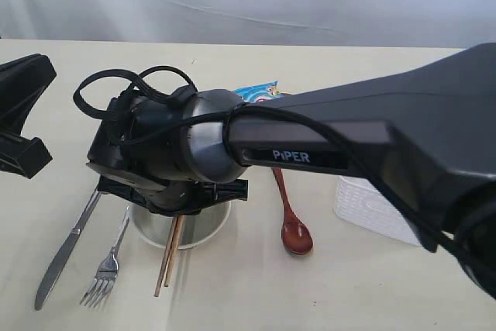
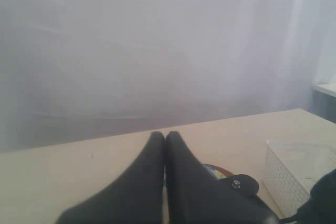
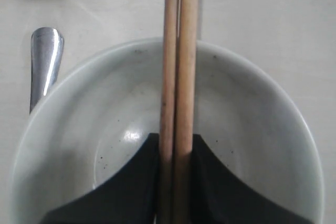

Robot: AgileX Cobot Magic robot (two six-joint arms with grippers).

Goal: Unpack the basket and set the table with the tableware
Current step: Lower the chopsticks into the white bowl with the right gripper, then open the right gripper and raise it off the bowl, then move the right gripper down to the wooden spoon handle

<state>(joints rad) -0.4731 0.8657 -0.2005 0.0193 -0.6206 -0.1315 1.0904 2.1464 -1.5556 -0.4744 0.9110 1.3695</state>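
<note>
The right gripper is clamping the two chopsticks between its dark fingers, with the jaws drawn in narrowly around the pair. It is hanging directly over the white bowl, so the sticks are crossing the bowl's hollow and passing out over its rim. They are thin, pale brown wooden rods, lying side by side and touching along their length.

In the exterior view the chopsticks are showing below the wrist. Their long axis is running near to far, leaning slightly left toward the near end. The free ends are pointing at the near edge of the table; whether they are touching the tabletop I cannot tell. The bowl is sitting on the table left of centre, mostly hidden under the arm.

Just left of the bowl the steel fork is lying with its tines toward the near side. The knife is lying further left, roughly parallel to it. To the right of the bowl the dark reddish spoon is lying with its scoop end nearest. The white perforated basket is standing further right, partly behind the arm. A blue packet is peeking out on the far side of the arm.

The left gripper is holding its fingers pressed together with nothing between them, raised at the left of the table, well apart from the bowl.
</note>
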